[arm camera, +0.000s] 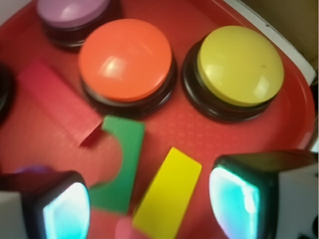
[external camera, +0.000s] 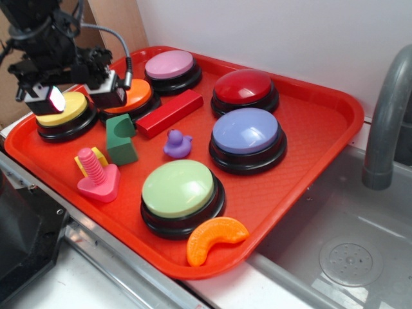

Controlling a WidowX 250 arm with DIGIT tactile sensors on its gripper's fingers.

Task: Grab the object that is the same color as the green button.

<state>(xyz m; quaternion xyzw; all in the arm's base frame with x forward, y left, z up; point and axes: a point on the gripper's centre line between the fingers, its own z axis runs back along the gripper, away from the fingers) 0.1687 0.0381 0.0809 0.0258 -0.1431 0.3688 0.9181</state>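
- The claw (external camera: 80,96) hangs wide open over the far left corner of the red tray (external camera: 309,129), above the yellow button (external camera: 62,111) and orange button (external camera: 132,96). Nothing's in it.
- Its two pads (arm camera: 67,211) sit at the bottom of the wrist view, well apart.
- The dark green block (external camera: 121,141) sits on the tray just near of the orange button, right next to the red bar (external camera: 168,113), notch facing the bar's end.
- A yellow block (arm camera: 167,196) lies beside it, by the pink screw toy (external camera: 98,177).
- The pale green button (external camera: 179,190) is nearer and to the right, untouched, with a purple duck (external camera: 177,144) between it and the bar.
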